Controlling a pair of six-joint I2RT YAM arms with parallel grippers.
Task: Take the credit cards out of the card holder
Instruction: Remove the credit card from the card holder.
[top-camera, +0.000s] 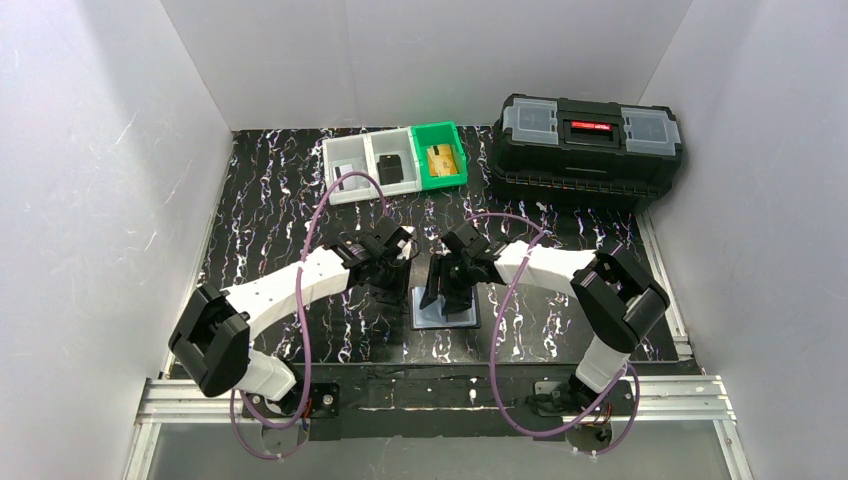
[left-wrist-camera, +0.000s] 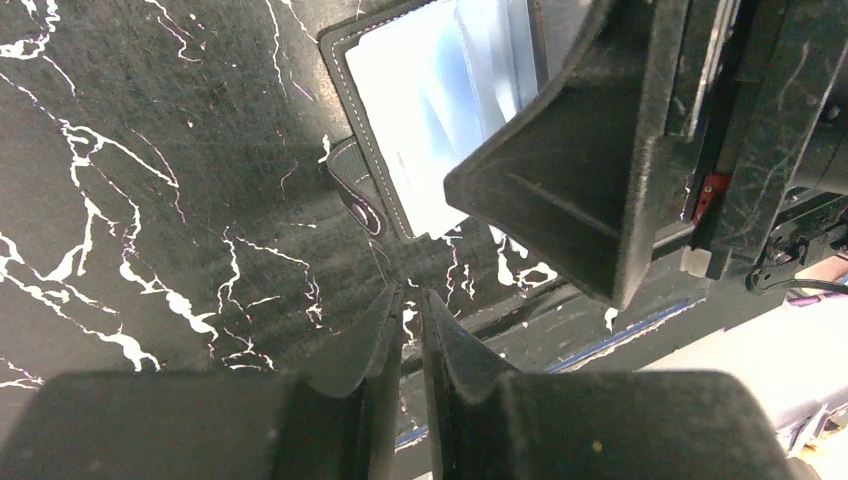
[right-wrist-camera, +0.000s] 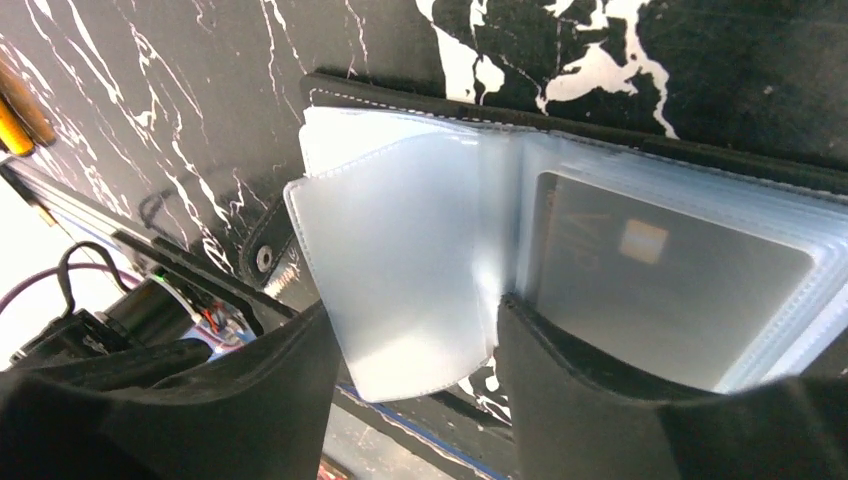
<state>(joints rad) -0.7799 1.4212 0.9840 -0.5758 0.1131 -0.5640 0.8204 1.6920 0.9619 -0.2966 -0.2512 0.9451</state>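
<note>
I read right tool (right-wrist-camera: 410, 320) open astride a leaf (right-wrist-camera: 400, 240) of the holder (right-wrist-camera: 620, 152), to bare the card (right-wrist-camera: 660, 280) at 3 o'clock; left tool (left-wrist-camera: 412, 300) closed, empty, clear.

Read nothing: red label (top-camera: 590, 126) on big black plastic toolbox (top-camera: 585, 165) too small, print on grey plastic card (right-wrist-camera: 660, 280) blurred.

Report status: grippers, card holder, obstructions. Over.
Left gripper shut, empty, beside card holder. Right gripper open, straddling clear pocket. Grey card inside. Nothing blocking.
</note>
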